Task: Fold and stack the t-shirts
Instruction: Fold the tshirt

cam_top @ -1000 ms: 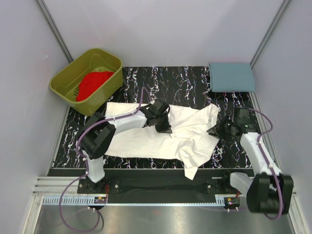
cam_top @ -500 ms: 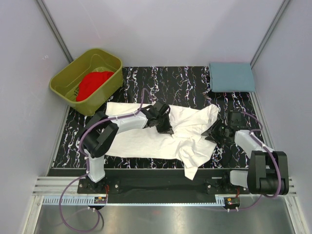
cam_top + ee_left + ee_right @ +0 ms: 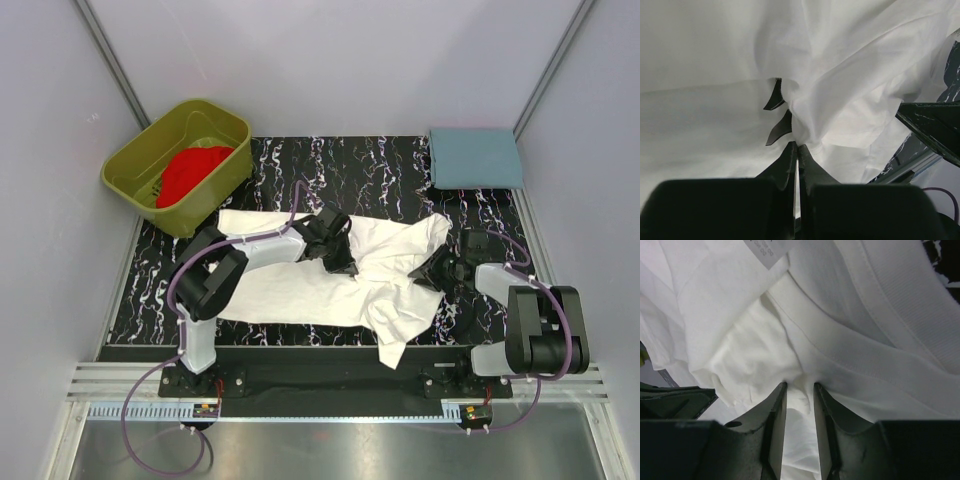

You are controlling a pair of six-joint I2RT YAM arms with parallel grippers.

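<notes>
The white t-shirt [image 3: 290, 285] lies rumpled across the black marbled table, with its right side bunched. My left gripper [image 3: 343, 265] rests on the shirt's middle. In the left wrist view the left gripper [image 3: 798, 146] is shut on a pinch of the white cloth [image 3: 715, 60], just below small black marks [image 3: 775, 97]. My right gripper [image 3: 432, 270] is at the shirt's right edge. In the right wrist view the right gripper [image 3: 800, 385] has a fold of white cloth [image 3: 850, 340] between narrowly spaced fingers, not yet gripped. The red t-shirt [image 3: 190, 170] lies crumpled in the tub.
The olive-green tub [image 3: 135, 160] stands at the back left corner. A folded blue-grey cloth [image 3: 475, 158] lies at the back right. Grey walls close in both sides and the back. A white flap of the shirt hangs over the table's front edge [image 3: 395, 350].
My right gripper has moved left and lower onto the shirt's right edge, and its arm has folded in. The left gripper has stayed nearly still on the shirt.
</notes>
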